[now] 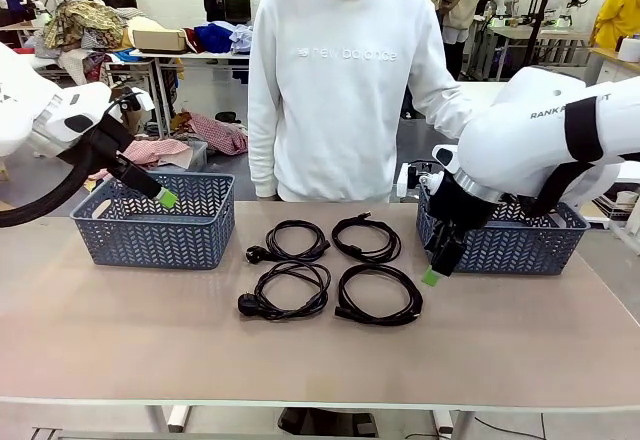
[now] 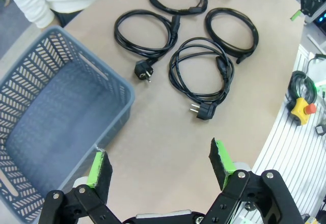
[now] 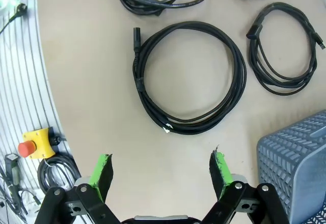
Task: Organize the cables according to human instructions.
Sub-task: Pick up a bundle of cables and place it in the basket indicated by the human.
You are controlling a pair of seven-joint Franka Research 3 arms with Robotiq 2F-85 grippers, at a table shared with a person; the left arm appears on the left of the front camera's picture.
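Cables (image 1: 250, 305) lie untouched; left arm (image 1: 60, 120) and right arm (image 1: 530, 140) hover, jaws spread.

Your desk (image 1: 320, 370) has a pale beige top. On it you have 4 black cables (image 3: 240, 76), each wound into a round coil. They lie in a 2 by 2 block at the middle of the desk, just beside one another. The 2 coils on the left of the block each end in a chunky plug (image 2: 204, 112), which lies on the side toward the left basket (image 1: 150, 235). That blue-grey woven basket stands on the far left part of the desk. The matching right basket (image 1: 520, 250) stands on the far right part. The cables lie between the 2 baskets, apart from both.
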